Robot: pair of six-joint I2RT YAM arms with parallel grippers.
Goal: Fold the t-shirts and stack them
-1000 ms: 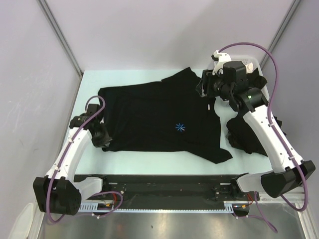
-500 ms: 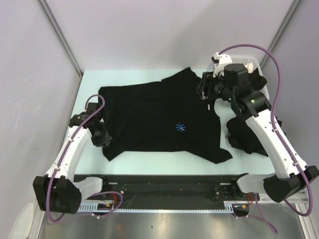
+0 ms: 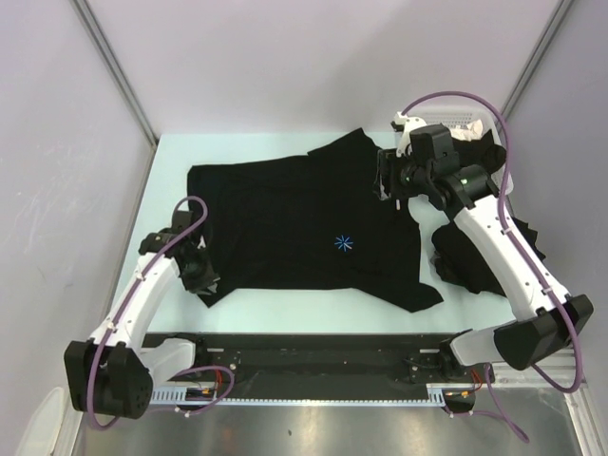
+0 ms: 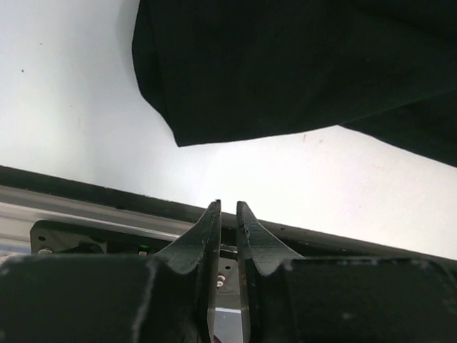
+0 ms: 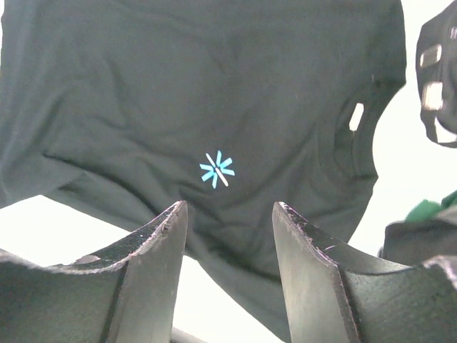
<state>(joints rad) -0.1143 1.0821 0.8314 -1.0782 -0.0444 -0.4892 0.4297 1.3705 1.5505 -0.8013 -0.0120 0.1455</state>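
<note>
- Left pincer [image 4: 227, 207]: a second ago you had it closed on the near-left hem corner of the spread shirt [image 3: 285, 214]. It has now let go and backed off toward the near edge. In the wrist view its jaws stand a narrow slit apart with nothing between them.
- The hem corner [image 4: 178, 132] lies flat on the tabletop [image 3: 171, 161], just ahead of that pincer and apart from it.
- Right pincer [image 3: 385, 180]: it has shifted slightly left and sits over the collar end. Its jaws are wide and empty, hovering above the cloth, with the blue star mark [image 5: 216, 168] below.
- The shirt is spread chest-up across the middle of the tabletop, collar toward the right. One sleeve points to the far edge and one to the near right. No fold is in it yet.
- More shirts sit in a dark heap [image 3: 461, 261] at the right, beside the white basket [image 3: 472, 121].
- Reading: the flattening looks finished, and neither arm holds cloth. You must take fresh grips before the first fold, and nothing is stacked so far.
</note>
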